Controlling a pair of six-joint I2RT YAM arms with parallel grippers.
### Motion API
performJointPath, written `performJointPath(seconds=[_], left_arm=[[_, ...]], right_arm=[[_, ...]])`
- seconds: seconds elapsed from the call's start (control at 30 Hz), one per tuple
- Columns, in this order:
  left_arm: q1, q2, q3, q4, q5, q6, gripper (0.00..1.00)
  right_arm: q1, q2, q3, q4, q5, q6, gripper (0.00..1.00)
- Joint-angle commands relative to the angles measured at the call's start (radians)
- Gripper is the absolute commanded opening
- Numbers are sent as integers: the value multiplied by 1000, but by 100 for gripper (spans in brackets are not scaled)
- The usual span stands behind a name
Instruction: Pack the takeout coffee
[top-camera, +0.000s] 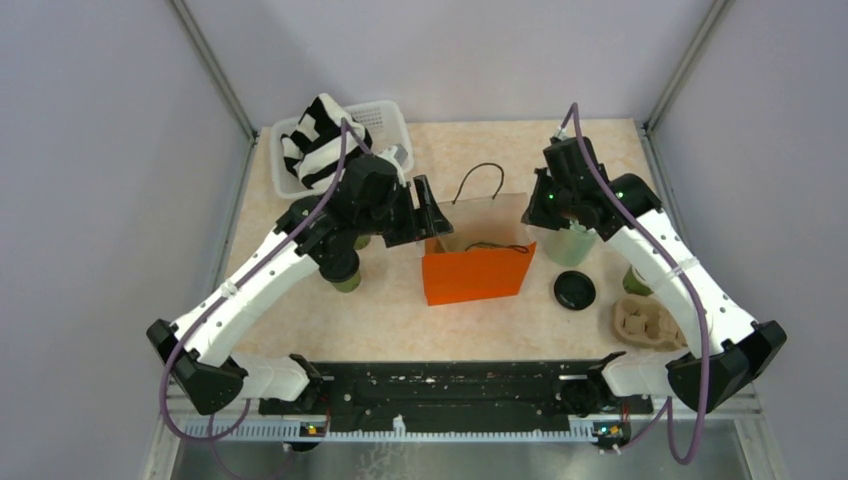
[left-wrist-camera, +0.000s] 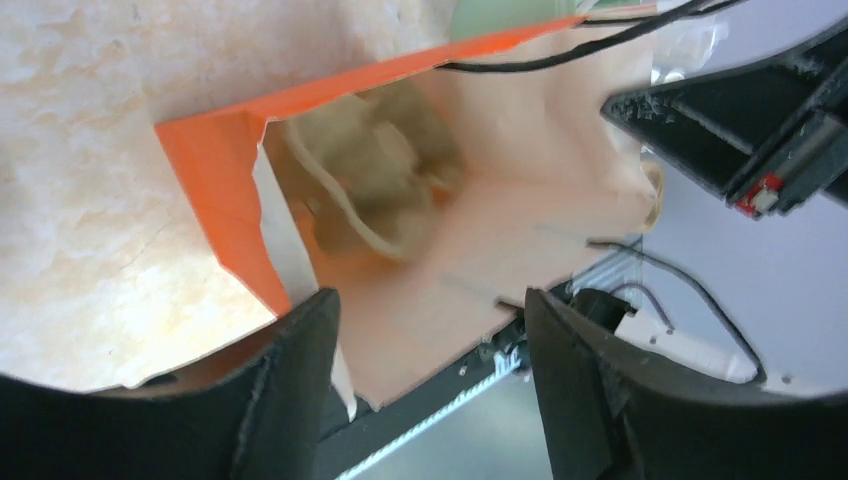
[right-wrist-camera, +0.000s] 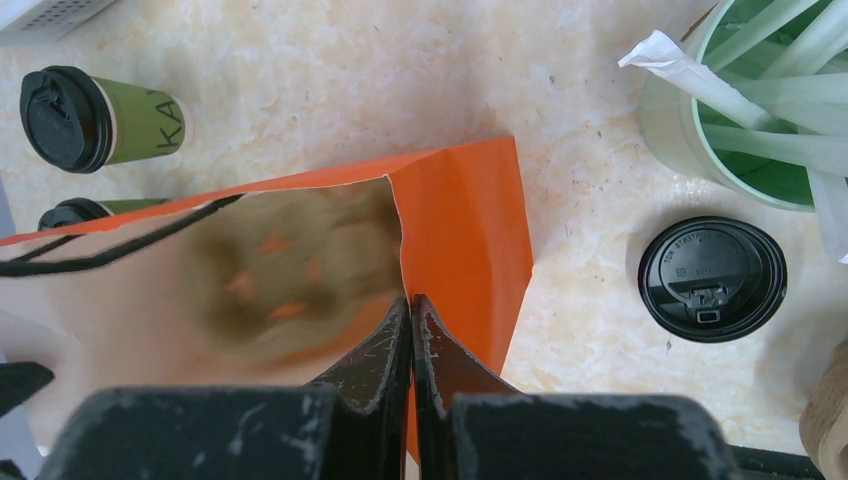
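Observation:
An orange paper bag (top-camera: 478, 272) stands open mid-table. Its outer wall shows in the left wrist view (left-wrist-camera: 210, 170) and the right wrist view (right-wrist-camera: 465, 220). Two dark green cups with black lids (right-wrist-camera: 90, 118) (right-wrist-camera: 85, 210) stand left of the bag. One shows under the left arm in the top view (top-camera: 347, 278). My left gripper (top-camera: 425, 212) is open, its jaws either side of the bag's left rim (left-wrist-camera: 430, 380). My right gripper (top-camera: 537, 215) is shut on the bag's right rim (right-wrist-camera: 412, 300). A brown pulp shape (left-wrist-camera: 380, 170) lies inside the bag.
A mint tumbler of white straws (top-camera: 567, 243) stands right of the bag, with a loose black lid (top-camera: 574, 290) in front of it. A pulp cup carrier (top-camera: 645, 325) and a green object (top-camera: 637, 281) sit by the right arm. A white basket (top-camera: 390, 125) holds striped cloth.

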Motion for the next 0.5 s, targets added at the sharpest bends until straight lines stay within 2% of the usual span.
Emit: performJointPath(seconds=[0.0, 0.1, 0.17, 0.3, 0.47], left_arm=[[2, -14, 134, -120, -55, 121, 81], [2, -28, 205, -193, -103, 169, 84], [3, -32, 226, -234, -126, 192, 80], [13, -14, 201, -262, -129, 205, 78], [23, 1, 146, -221, -115, 213, 82]], right_arm=[[5, 7, 8, 2, 4, -1, 0], [6, 10, 18, -1, 9, -5, 0], [5, 15, 30, -7, 7, -9, 0], [6, 16, 37, -12, 0, -24, 0], [5, 5, 19, 7, -20, -52, 0]])
